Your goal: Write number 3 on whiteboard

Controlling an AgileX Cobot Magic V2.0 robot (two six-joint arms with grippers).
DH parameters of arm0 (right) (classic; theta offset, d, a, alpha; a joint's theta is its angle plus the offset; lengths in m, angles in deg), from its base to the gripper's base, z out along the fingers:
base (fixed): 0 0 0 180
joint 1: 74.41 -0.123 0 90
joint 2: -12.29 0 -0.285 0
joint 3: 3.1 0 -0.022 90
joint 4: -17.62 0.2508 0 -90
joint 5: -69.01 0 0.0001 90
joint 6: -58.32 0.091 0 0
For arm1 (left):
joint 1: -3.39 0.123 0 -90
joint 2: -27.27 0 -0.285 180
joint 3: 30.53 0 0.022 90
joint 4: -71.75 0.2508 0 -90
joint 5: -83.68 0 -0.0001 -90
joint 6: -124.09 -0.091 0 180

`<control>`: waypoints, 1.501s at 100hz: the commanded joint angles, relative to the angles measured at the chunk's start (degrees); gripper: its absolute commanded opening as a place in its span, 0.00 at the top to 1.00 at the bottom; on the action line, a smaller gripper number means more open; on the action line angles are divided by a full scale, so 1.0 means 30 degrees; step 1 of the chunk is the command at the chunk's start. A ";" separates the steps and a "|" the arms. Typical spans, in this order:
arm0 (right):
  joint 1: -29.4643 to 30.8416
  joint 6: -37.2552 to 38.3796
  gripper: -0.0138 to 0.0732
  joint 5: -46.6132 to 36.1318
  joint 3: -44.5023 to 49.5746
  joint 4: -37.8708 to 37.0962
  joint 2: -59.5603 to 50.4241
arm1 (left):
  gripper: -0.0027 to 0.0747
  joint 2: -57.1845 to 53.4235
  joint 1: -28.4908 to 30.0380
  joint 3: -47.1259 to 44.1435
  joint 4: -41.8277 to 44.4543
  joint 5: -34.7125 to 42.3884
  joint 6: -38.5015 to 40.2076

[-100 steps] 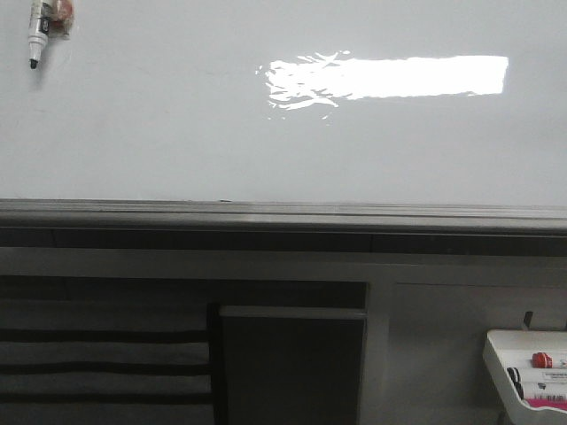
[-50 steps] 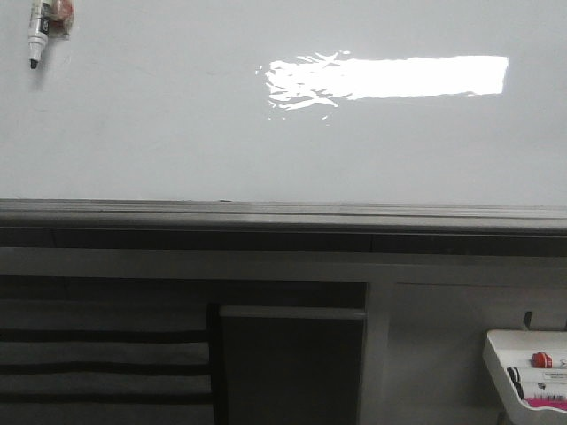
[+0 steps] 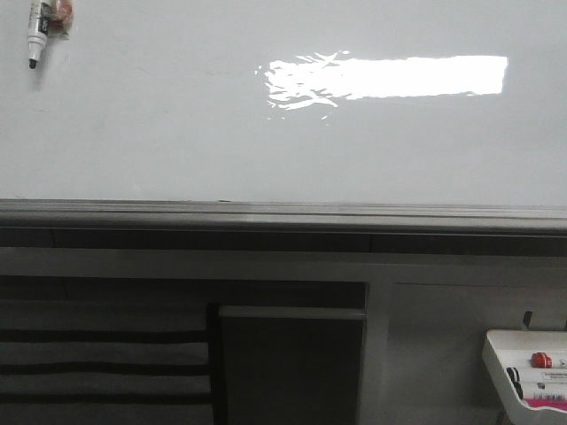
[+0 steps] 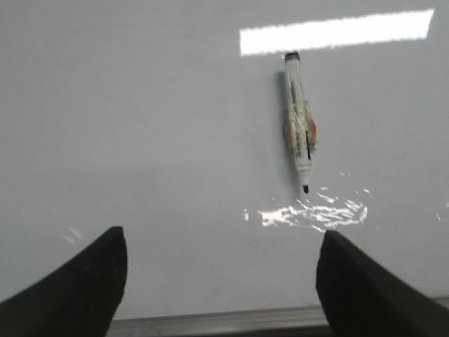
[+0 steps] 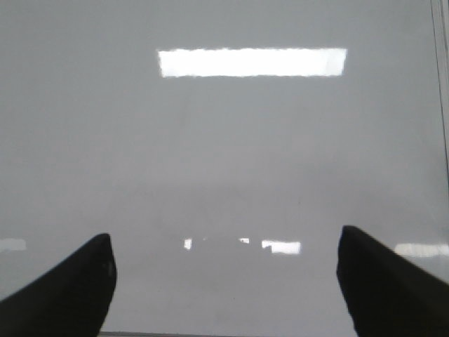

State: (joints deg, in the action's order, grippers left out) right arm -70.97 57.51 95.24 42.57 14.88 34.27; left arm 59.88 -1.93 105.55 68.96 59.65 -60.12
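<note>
The whiteboard point(image 3: 177, 133) fills the upper front view, glossy white with a bright rectangular reflection and a grey bottom rail point(image 3: 283, 211). No numeral shows on it. A marker point(image 3: 37, 31) hangs on the board at the top left, black tip down; it also shows in the left wrist view point(image 4: 299, 126). My left gripper point(image 4: 221, 270) is open and empty, facing the board point(image 4: 140, 140) below the marker. My right gripper point(image 5: 224, 277) is open and empty, facing bare board point(image 5: 245, 154). Neither gripper shows in the front view.
A small white tray point(image 3: 530, 367) with several markers hangs at the lower right, below the rail. Under the board stand a dark panel point(image 3: 292, 367) and striped slats point(image 3: 97, 354).
</note>
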 commanded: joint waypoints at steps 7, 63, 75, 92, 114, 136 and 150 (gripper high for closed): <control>0.0034 -0.0149 0.18 -0.1776 -0.0695 -0.0034 0.0411 | 0.30 0.2993 -0.2021 0.1652 0.0153 0.0911 -0.0414; 0.0034 -0.0149 0.18 -0.1700 -0.0695 -0.0034 0.0411 | 0.30 1.4795 -0.2982 0.6529 -0.0587 0.4258 -0.0460; 0.0034 -0.0149 0.18 -0.1700 -0.0695 -0.0034 0.0411 | 0.30 1.6122 -0.2982 0.7212 -0.0587 0.4687 -0.0460; 0.0034 -0.0149 0.18 -0.1700 -0.0695 -0.0034 0.0411 | 0.30 1.7009 -0.2982 0.7480 -0.0587 0.5701 -0.0460; 0.0034 -0.0149 0.18 -0.1700 -0.0695 -0.0034 0.0411 | 0.39 1.7613 -0.2982 0.7480 0.0003 0.6880 -0.0492; 0.0034 -0.0149 0.18 -0.1700 -0.0695 -0.0034 0.0411 | 0.56 1.7697 -0.2982 0.7480 0.0056 0.7041 -0.0530; 0.0034 -0.0149 0.18 -0.1700 -0.0695 -0.0034 0.0411 | 0.66 1.7697 -0.2982 0.7480 0.0086 0.7041 -0.0530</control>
State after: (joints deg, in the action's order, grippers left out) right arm -70.97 57.42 94.89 42.57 15.11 34.27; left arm 114.50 -10.99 126.08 69.32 76.43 -61.70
